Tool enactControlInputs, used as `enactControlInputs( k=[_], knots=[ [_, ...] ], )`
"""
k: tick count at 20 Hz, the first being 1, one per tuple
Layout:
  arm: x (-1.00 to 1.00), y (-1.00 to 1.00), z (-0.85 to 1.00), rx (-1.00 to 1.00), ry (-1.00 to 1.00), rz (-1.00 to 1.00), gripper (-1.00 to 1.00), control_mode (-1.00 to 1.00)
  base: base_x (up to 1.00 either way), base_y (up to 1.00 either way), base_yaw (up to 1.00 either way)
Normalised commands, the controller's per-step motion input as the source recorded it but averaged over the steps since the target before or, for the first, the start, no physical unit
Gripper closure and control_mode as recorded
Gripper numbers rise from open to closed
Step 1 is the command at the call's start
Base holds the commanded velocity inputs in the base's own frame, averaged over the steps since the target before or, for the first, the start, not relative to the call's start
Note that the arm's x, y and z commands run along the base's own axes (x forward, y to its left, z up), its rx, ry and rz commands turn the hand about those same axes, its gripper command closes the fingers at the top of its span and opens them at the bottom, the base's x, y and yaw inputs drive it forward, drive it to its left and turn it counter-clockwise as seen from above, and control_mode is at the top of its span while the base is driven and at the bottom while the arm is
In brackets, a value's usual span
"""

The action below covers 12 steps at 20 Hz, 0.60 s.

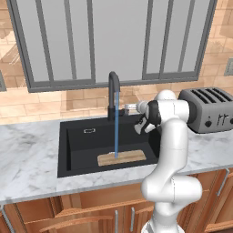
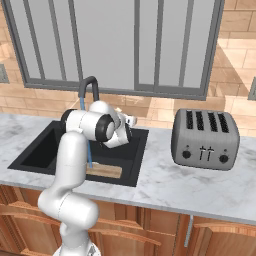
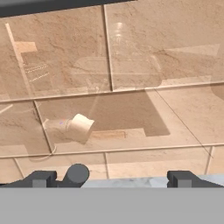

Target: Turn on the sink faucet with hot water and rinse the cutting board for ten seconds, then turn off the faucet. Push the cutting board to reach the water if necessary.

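Your gripper [image 3: 113, 177] sat spread wide with a dark round knob between its 2 fingertips [image 3: 41, 178], aimed at the tan tiled wall behind the counter. The knob, probably the tap's lever, sat just beside the left tip; whether they touched was hard to tell.

The cutting board [image 1: 121, 158] lay flat on the floor of the sink [image 1: 73, 150], close to the front wall, with bare basin to its left and behind it. The water [image 1: 116, 123] ran straight down from the sink faucet [image 1: 113, 93] and landed on the board's left part.

In the right base view your own arm hid the board's left end and most of the faucet's base. The toaster [image 2: 205, 137] stood on the counter [image 2: 165, 182], well apart from the sink, with open marble between.
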Motion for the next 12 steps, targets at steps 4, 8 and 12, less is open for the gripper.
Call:
enactControlInputs(
  k=[4, 8, 12],
  knots=[
    [0.0, 0.0, 0.0, 0.0, 0.0, 0.0, -1.0, -1.0, 0.0, 0.0, 0.0],
    [0.0, 0.0, 0.0, 0.0, 0.0, 0.0, -1.0, -1.0, 0.0, 0.0, 0.0],
    [0.0, 0.0, 0.0, 0.0, 0.0, 0.0, -1.0, -1.0, 0.0, 0.0, 0.0]
  ],
)
